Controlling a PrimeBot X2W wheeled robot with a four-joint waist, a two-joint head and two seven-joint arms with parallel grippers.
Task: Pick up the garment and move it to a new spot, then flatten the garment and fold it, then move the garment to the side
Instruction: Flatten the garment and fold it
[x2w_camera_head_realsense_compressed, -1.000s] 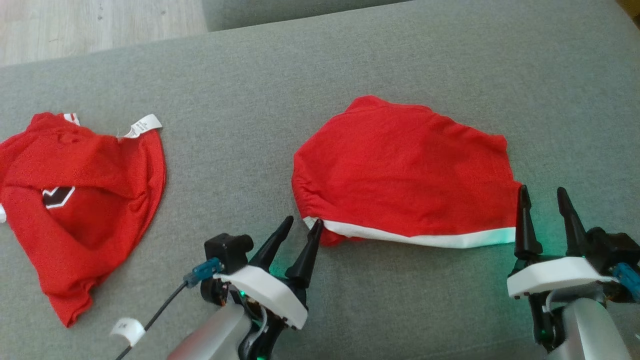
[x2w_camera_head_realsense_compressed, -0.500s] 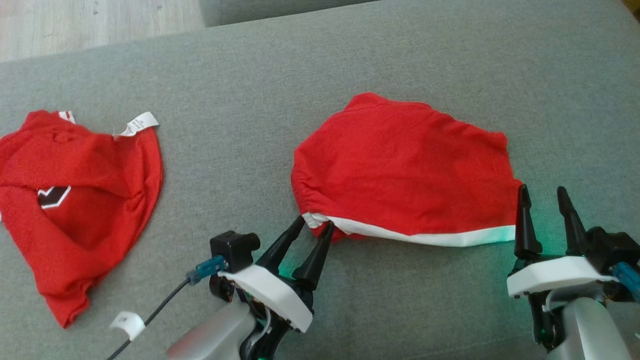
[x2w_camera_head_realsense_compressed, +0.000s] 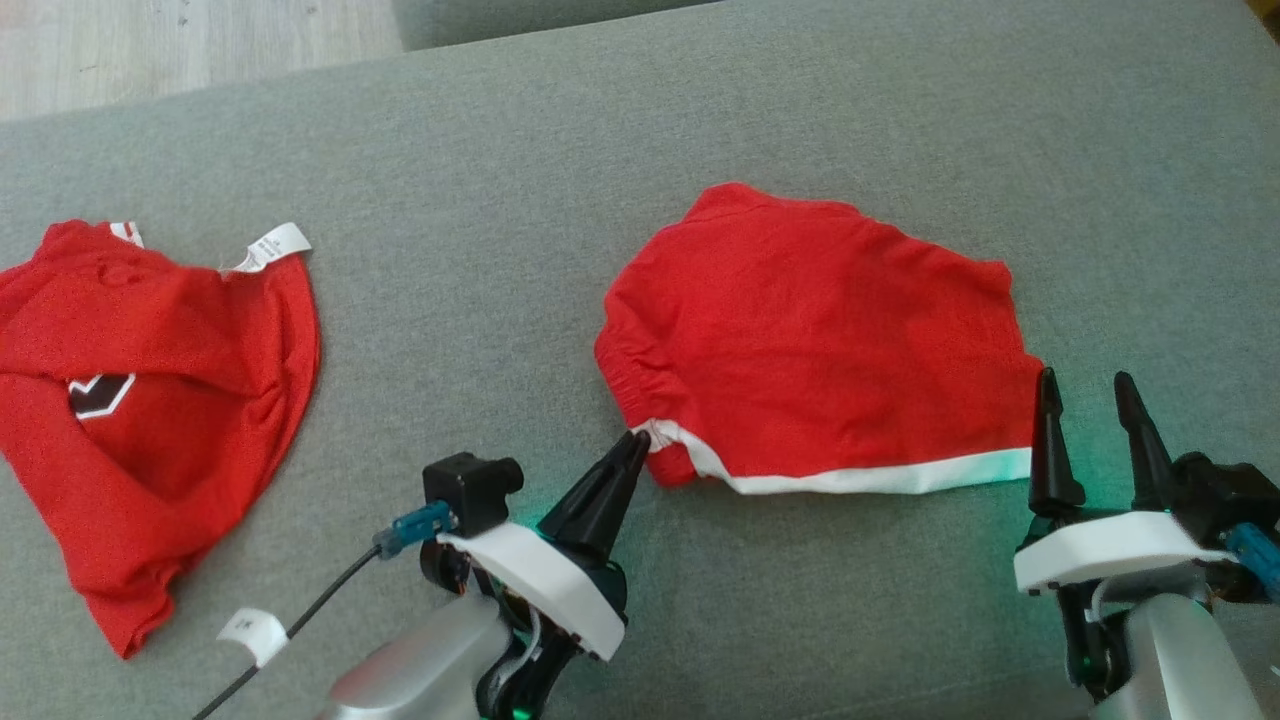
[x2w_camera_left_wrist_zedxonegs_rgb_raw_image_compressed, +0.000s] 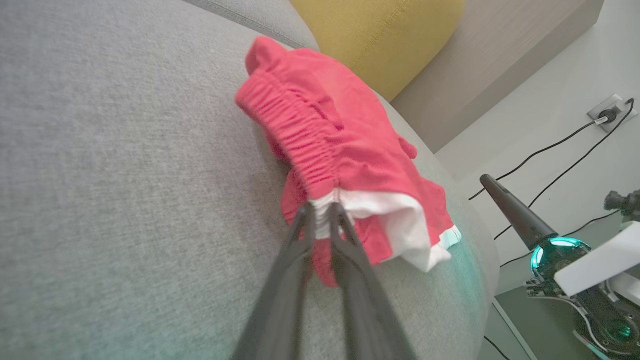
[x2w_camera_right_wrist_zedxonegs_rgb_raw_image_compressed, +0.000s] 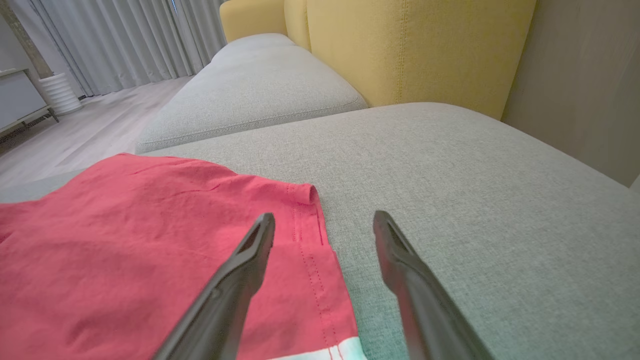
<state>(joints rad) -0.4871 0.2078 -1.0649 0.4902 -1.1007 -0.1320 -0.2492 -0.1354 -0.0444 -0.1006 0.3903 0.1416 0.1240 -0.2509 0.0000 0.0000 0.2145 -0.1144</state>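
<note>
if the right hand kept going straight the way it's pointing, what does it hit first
Most likely the side hem of the red shorts: the open right hand straddles that edge, one finger over red cloth, the other over bare grey cushion. How high it sits above them is unclear.

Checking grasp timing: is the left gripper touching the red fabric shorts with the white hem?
Touching: left wrist view shows the left gripper pinching the white hem of the red shorts.
</note>
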